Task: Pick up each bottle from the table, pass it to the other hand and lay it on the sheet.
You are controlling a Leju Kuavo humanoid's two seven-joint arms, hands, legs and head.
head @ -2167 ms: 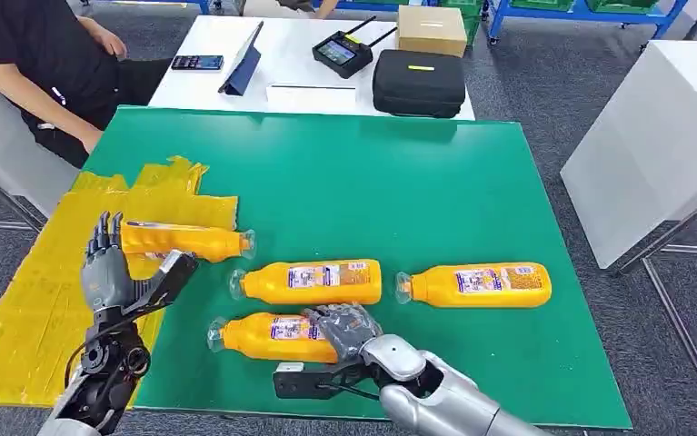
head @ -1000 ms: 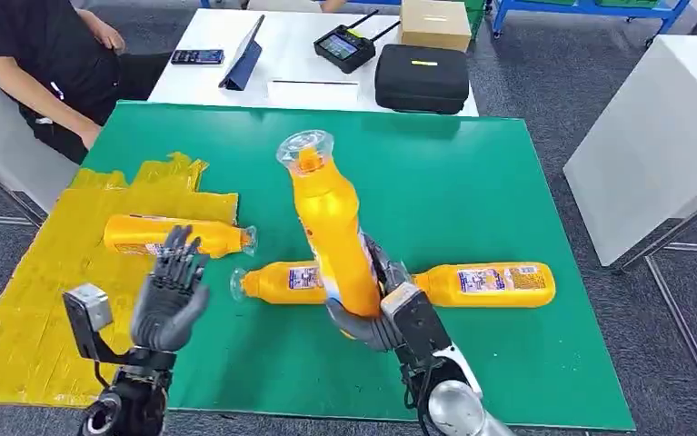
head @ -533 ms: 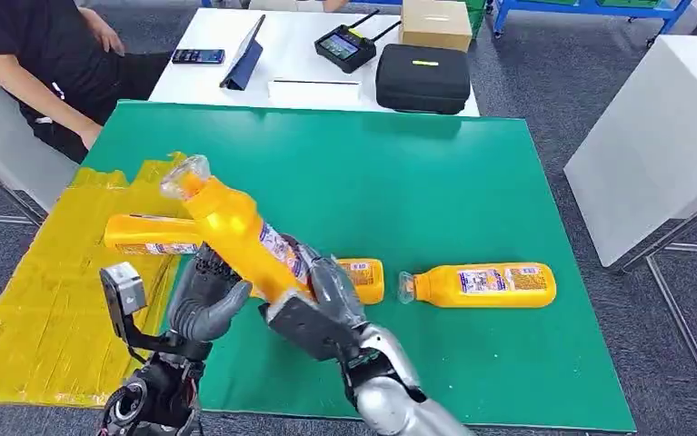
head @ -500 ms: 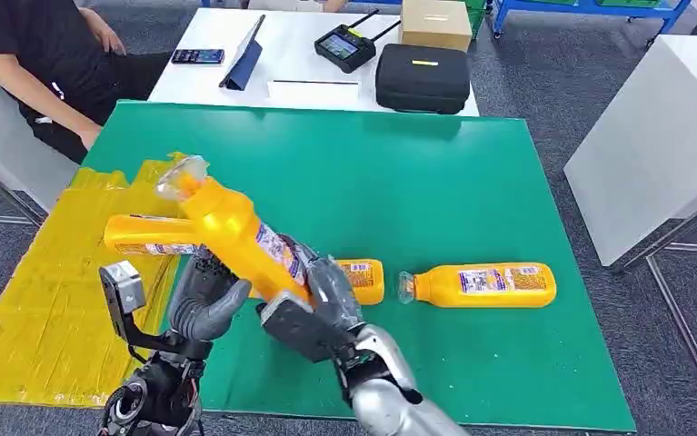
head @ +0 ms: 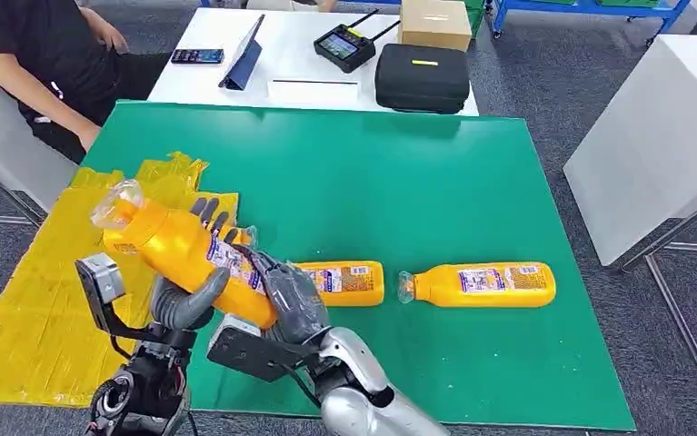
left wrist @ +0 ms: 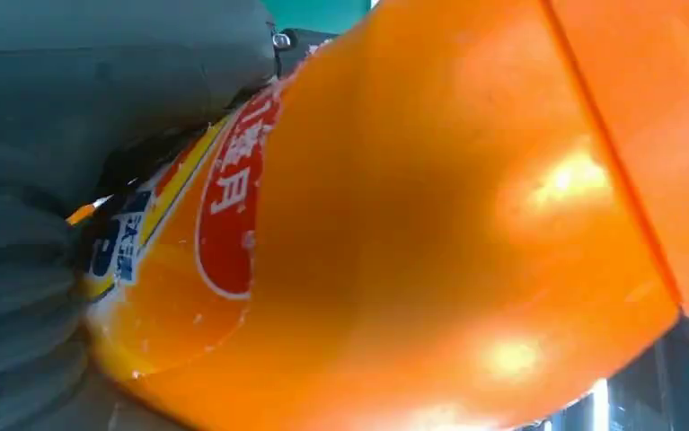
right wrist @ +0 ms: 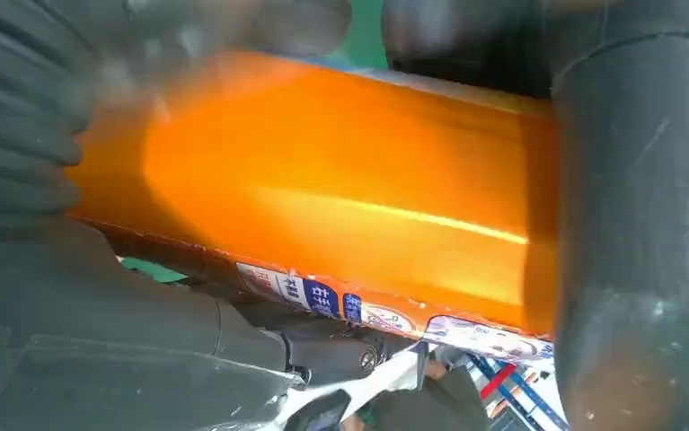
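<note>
Orange bottle (head: 181,254) held in both hands above the edge of the yellow sheet (head: 35,300).

Green mat (head: 417,191) covers the table; the right hand (head: 290,300) wraps the bottle's base end while the left hand (head: 190,291) cups its middle, fingers curled round it, clear cap tilted up and away to the left. Just beyond the right hand two more bottles (head: 481,284) lie on the mat. Farther off, a white table (head: 208,86) carries a black case (head: 422,80), a cardboard box (head: 433,24) and a controller (head: 348,47); a seated person (head: 44,64) is beyond the left hand, over grey carpet (head: 553,82).
</note>
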